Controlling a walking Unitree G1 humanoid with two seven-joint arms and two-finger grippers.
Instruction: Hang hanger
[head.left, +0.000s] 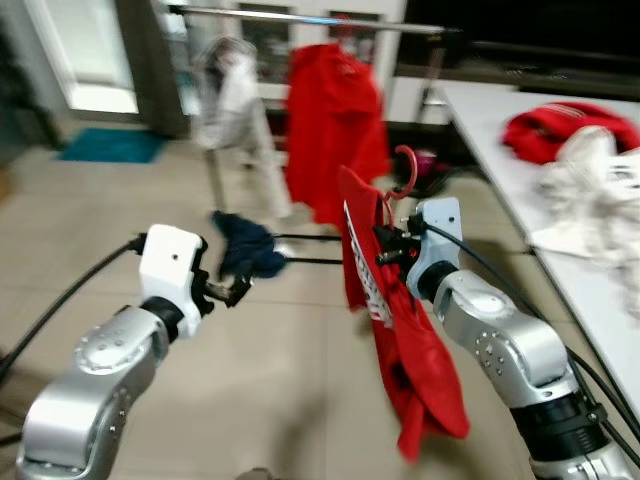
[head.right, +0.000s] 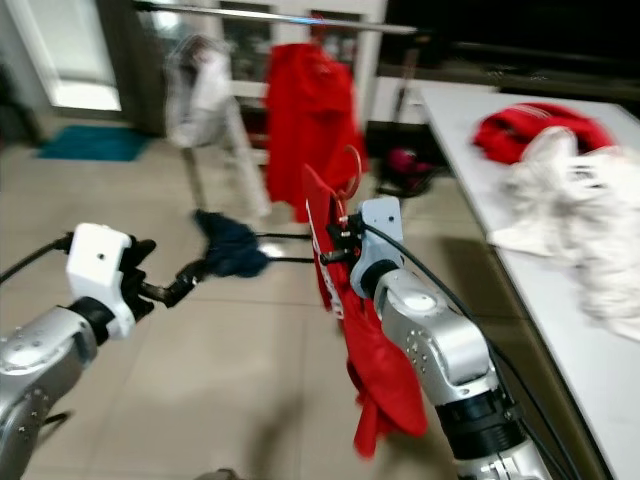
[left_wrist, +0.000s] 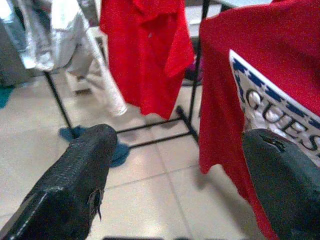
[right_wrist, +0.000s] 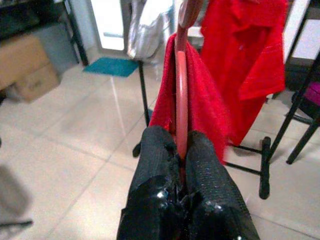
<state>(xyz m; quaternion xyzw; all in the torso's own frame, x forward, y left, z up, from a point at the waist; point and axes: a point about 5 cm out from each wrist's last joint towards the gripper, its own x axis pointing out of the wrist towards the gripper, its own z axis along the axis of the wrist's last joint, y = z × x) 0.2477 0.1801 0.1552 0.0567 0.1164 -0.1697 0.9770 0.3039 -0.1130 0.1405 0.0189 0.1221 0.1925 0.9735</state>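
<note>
Short of rack (head.left: 300, 18): right gripper (right_wrist: 181, 150) fingers clamped on hanger (head.left: 403, 170) carrying red shirt (head.left: 400, 340), held mid-air. Left gripper (left_wrist: 175, 165) fingers wide apart, empty. Hanger picked up; hooking onto rail not yet done, approach remained.

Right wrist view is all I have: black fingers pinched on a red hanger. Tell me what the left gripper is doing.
Observer: The left gripper is open, holding nothing, raised beside the red shirt.
Operator: Report what is already on the rail.
Observer: On the rail hang a red shirt and a pale garment.
Operator: Describe the right side.
Observer: A white table carries red and white clothes.
</note>
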